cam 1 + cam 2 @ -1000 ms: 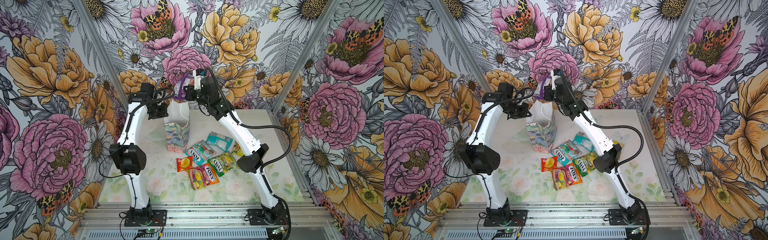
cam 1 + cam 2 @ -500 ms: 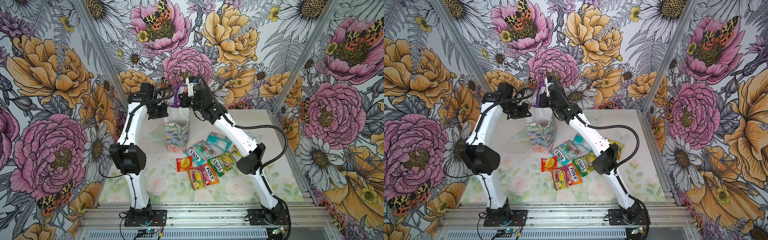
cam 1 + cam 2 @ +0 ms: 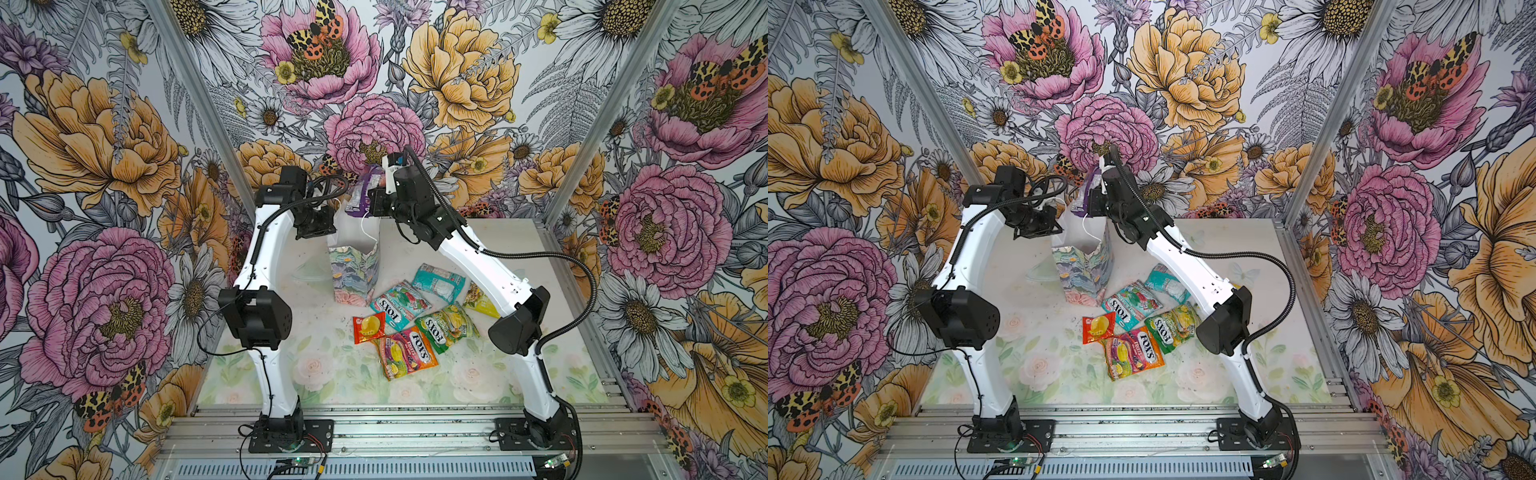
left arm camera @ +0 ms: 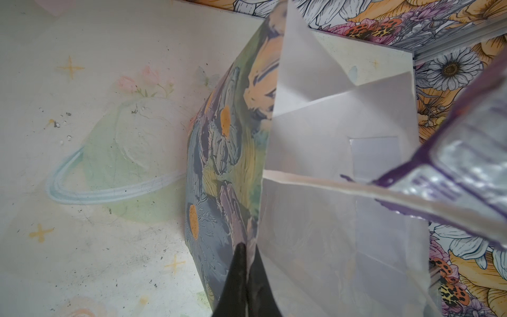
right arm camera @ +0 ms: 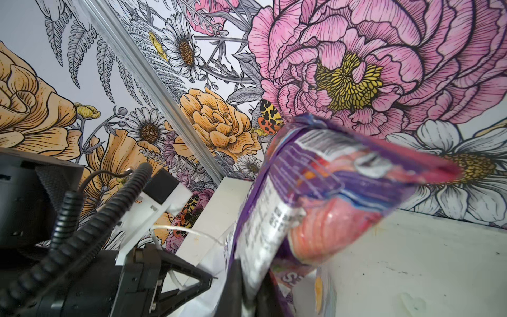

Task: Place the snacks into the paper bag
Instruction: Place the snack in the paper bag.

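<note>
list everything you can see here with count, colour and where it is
paper bag: 1, pastel floral outside, white inside, upright mid-table
purple packet: 1, purple and silver, in the air over the bag's mouth
teal FOX'S packet: 1, teal, on the table by the bag's base
plain teal packet: 1, teal, just behind it
orange packet: 1, orange, left edge of the cluster
red FOX'S packet: 1, red, nearest the bases
green FOX'S packet: 1, green, beside the red one
yellow packet: 1, yellow, partly behind the right arm
table: 1, pale floral
wallpaper: bold floral, three walls
left gripper: 1, black, pinching the bag's rim
right gripper: 1, black, holding the purple packet
</note>
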Action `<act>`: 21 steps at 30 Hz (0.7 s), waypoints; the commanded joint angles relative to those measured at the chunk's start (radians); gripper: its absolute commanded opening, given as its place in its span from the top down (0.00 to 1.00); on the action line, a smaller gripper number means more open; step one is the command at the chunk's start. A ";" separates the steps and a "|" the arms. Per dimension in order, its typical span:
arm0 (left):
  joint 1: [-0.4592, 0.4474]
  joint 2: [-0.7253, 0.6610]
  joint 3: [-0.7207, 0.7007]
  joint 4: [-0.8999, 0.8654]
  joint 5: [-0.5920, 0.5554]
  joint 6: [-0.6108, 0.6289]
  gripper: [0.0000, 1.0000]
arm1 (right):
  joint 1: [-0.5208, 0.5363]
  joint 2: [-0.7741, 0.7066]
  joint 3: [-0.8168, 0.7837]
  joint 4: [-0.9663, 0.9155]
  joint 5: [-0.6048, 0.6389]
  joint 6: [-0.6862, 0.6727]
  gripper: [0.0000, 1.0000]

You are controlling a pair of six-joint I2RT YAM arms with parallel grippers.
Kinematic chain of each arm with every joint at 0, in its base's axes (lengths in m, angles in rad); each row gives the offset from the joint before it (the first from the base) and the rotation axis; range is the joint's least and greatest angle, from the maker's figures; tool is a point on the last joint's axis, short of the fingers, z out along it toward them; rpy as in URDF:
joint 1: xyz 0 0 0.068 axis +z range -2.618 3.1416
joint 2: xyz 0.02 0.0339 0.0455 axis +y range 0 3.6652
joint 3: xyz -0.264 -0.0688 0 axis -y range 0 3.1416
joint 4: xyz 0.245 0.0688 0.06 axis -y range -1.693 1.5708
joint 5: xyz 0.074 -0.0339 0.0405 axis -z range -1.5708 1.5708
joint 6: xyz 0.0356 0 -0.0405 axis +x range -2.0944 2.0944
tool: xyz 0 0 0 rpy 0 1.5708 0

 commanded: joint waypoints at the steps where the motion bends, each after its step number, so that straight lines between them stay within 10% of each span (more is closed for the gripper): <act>1: 0.009 -0.024 -0.013 0.002 0.036 0.013 1.00 | 0.007 -0.058 -0.031 0.042 0.009 -0.022 1.00; 21: 0.011 -0.029 -0.013 0.003 0.035 0.011 1.00 | 0.059 0.000 0.004 -0.005 -0.030 -0.031 1.00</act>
